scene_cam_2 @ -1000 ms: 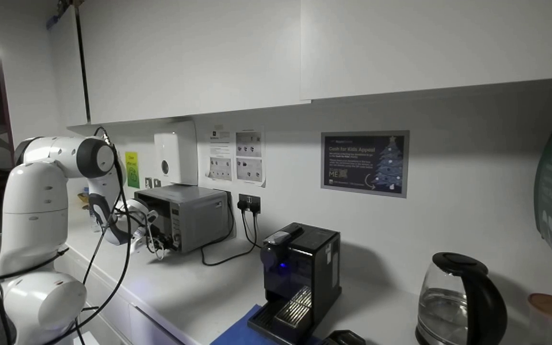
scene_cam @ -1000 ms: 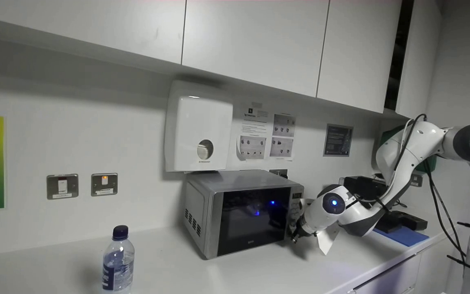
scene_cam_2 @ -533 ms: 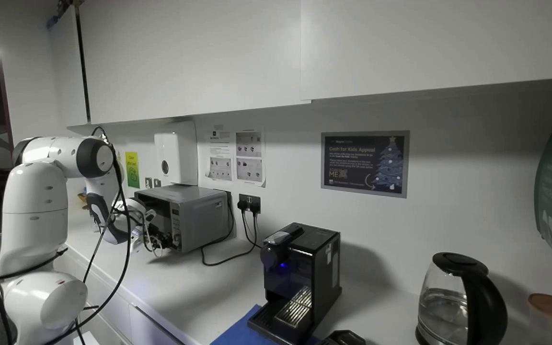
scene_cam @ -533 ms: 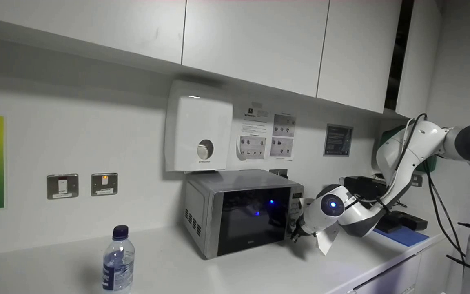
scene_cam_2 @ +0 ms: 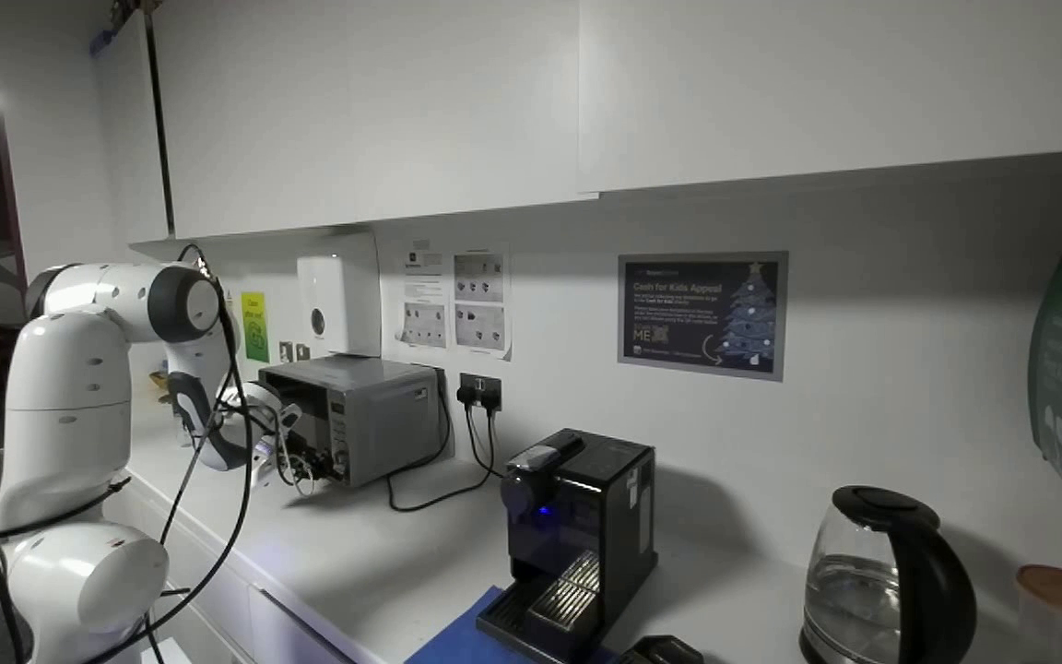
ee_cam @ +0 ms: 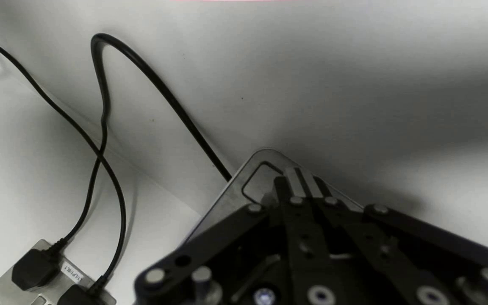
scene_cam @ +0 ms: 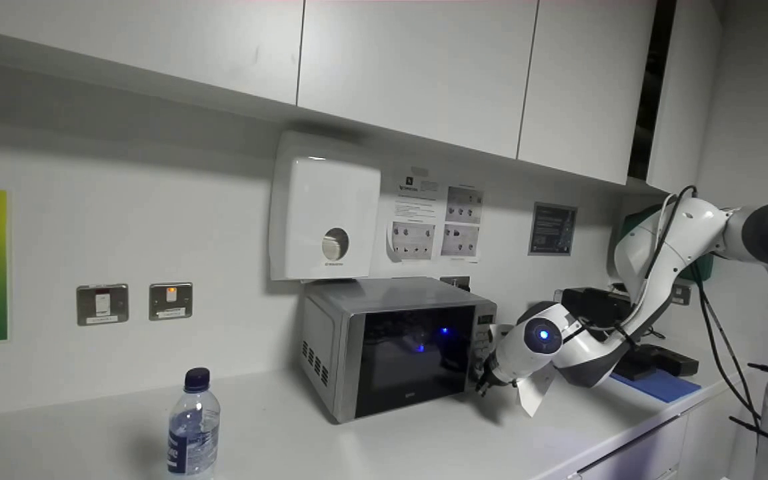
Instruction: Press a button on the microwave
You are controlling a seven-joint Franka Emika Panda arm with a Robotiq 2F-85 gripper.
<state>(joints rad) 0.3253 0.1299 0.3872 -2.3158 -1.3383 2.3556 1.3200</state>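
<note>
The microwave [scene_cam: 384,293] is a silver-grey box with a dark glass door [scene_cam: 414,357] showing blue reflections. It also shows in an exterior view [scene_cam_2: 393,406]. Its narrow control strip [scene_cam: 484,333] is partly covered by my gripper [scene_cam: 482,387], which is at the strip's lower end. In the wrist view my gripper [ee_cam: 301,170] is shut, its fingertips close together with nothing between them. They overlap a rounded, dark-outlined area [ee_cam: 250,180] on the microwave's corner. I cannot tell whether the fingertips touch it; the spot under them is hidden.
A white wall box [scene_cam: 324,207] hangs above the microwave. A water bottle [scene_cam: 194,427] stands on the counter [scene_cam: 277,427]. A coffee machine [scene_cam_2: 586,535], a kettle [scene_cam_2: 886,581] and black cables [scene_cam_2: 420,498] are on the microwave's other side. Cupboards [scene_cam: 411,73] hang overhead.
The arm's wrist and its cables have shifted very slightly. The gripper stays at the lower end of the control strip, and the microwave has not moved.
</note>
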